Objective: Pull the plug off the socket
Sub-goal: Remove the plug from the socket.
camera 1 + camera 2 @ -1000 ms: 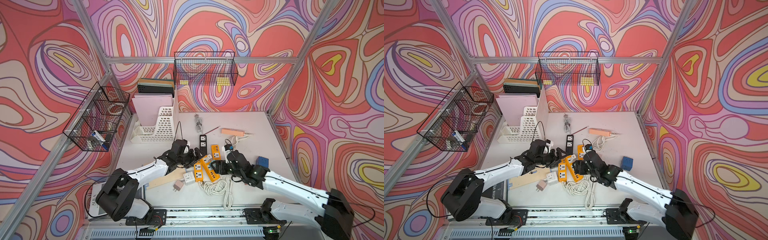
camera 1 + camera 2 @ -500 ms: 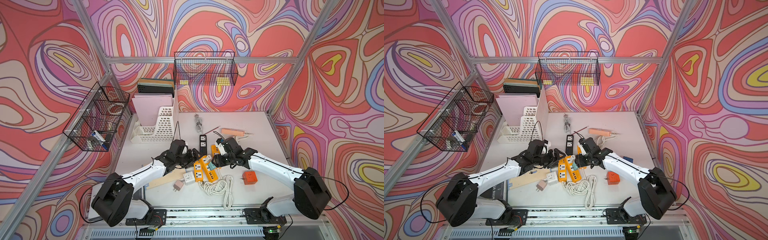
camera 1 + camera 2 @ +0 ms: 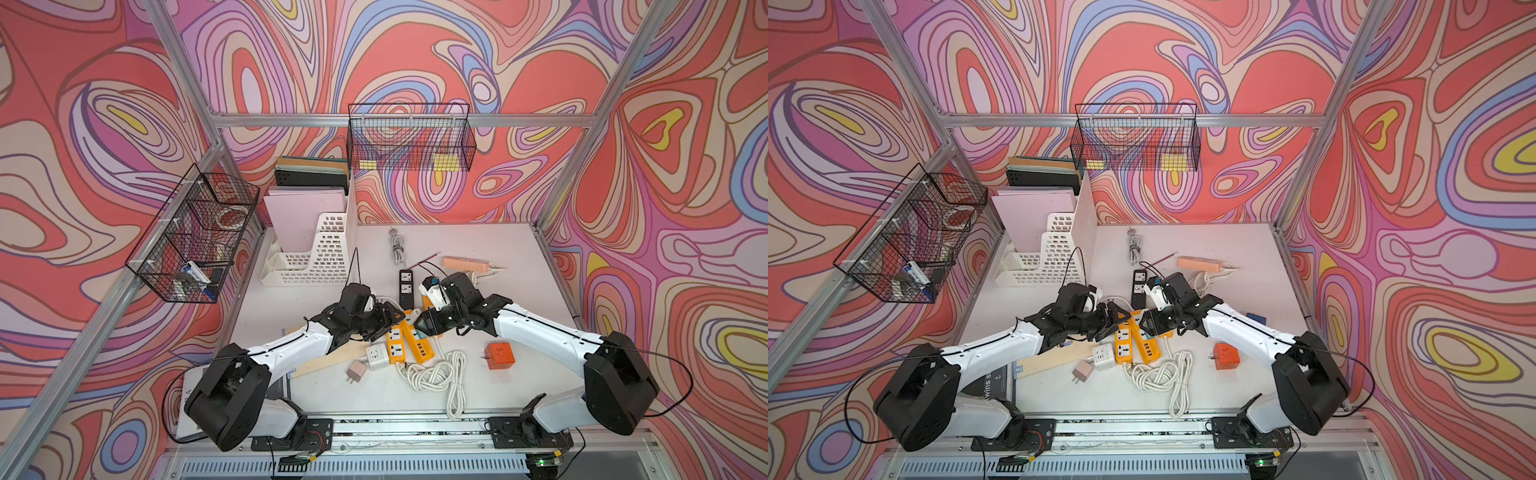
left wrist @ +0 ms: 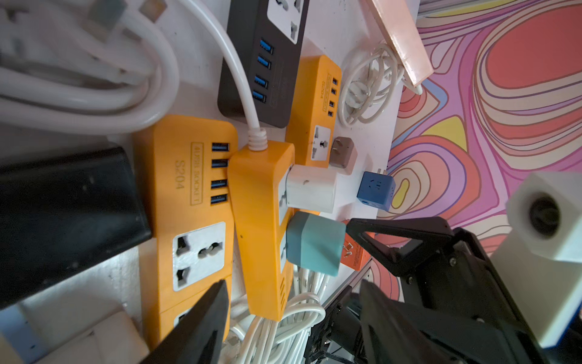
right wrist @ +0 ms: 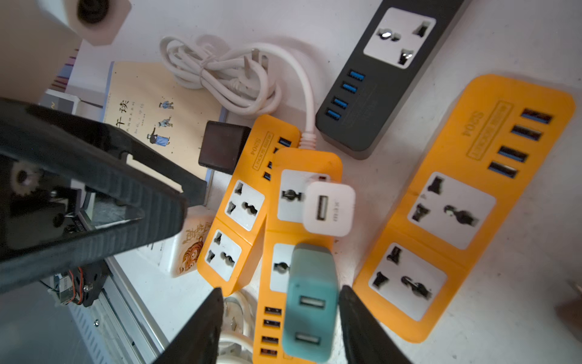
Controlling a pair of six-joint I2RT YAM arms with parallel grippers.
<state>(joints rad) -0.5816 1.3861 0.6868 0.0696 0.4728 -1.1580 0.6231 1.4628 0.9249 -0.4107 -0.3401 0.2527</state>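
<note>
Teal plug (image 5: pixel 310 302) inside half-open right tool (image 5: pixel 279 288)

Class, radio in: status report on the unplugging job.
Left tool open, astride orange plastic power strip. Right tool open, flanking seated teal two-port charger plug. White cube charger plugged alongside.

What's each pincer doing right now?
Left pincer: open, straddling the orange power strip.
Right pincer: open, straddling the teal charger.

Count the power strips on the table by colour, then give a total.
Orange power strips: 3
Black power strip: 1
Pink power strip: 1
Total: 5
</note>
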